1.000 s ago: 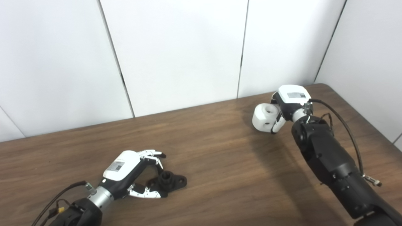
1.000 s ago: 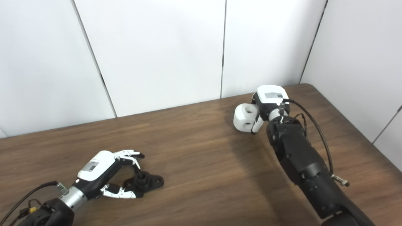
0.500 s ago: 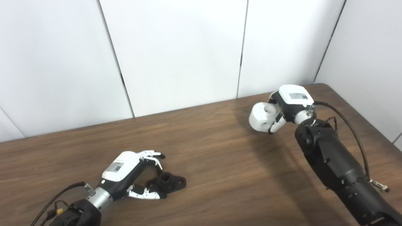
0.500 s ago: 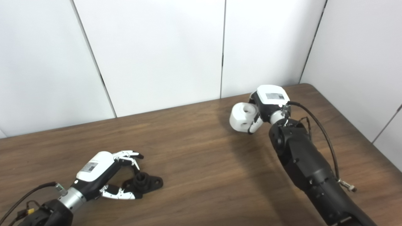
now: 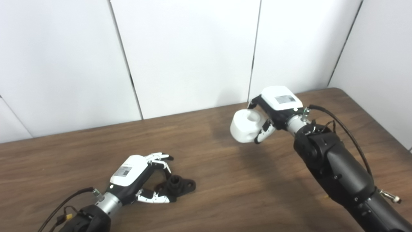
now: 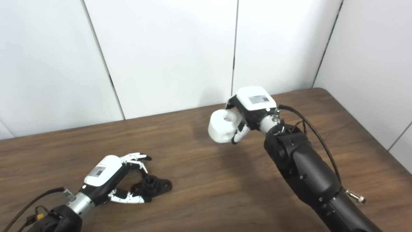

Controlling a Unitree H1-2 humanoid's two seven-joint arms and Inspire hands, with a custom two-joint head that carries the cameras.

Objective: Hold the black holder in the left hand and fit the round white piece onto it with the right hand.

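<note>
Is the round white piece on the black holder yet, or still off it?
Off. The round white piece is held in the right hand above the table; the black holder lies on the wood at the left hand.

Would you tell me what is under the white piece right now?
Only bare table and a soft shadow lie below the white piece, which the right hand holds in the air. Its underside cannot be seen. The black holder sits far off by the left hand.

The black holder (image 5: 176,186) lies flat on the table. The round white piece (image 5: 245,126) with a hole on top is up in the air.
</note>
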